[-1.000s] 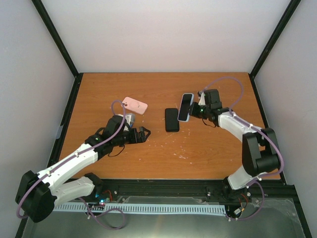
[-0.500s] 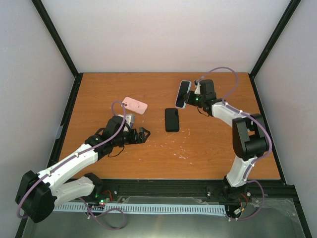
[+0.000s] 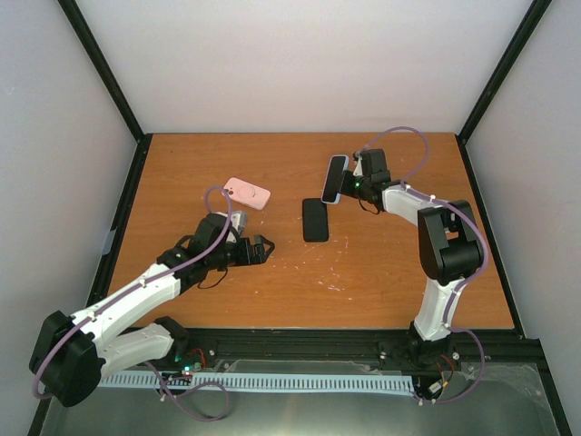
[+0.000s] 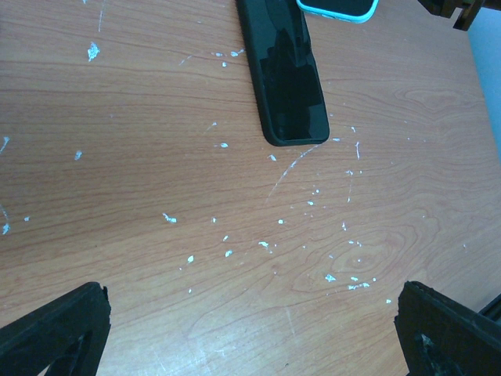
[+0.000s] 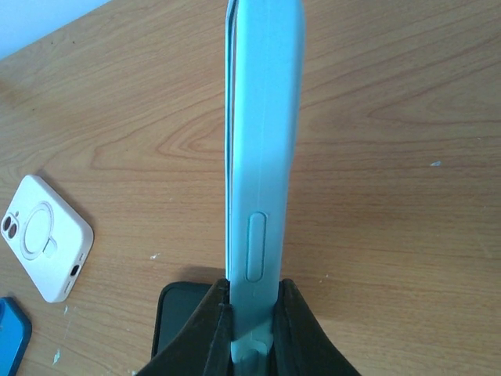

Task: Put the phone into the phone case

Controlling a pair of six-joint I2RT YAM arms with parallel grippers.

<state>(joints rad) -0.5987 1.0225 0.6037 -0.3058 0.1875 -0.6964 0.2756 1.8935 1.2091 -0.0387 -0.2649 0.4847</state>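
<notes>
A black phone (image 3: pixel 315 219) lies flat mid-table; it also shows in the left wrist view (image 4: pixel 286 74) and partly under the right fingers (image 5: pixel 178 313). My right gripper (image 3: pixel 350 185) is shut on a light blue phone case (image 3: pixel 334 179), held on edge above the table just behind the phone; the right wrist view shows its side with a button (image 5: pixel 262 157) just beyond the fingertips (image 5: pixel 252 333). My left gripper (image 3: pixel 260 247) is open and empty, well above the table left of the phone; its fingertips (image 4: pixel 55 329) stand wide apart.
A pale pink case (image 3: pixel 247 193) with a ring on its back lies at the back left, also in the right wrist view (image 5: pixel 43 239). A small blue object (image 5: pixel 9 343) shows at that view's lower left edge. Black frame rails border the table.
My right gripper has carried the light blue case back and a little left, turning it more on edge. The left arm has barely moved.
</notes>
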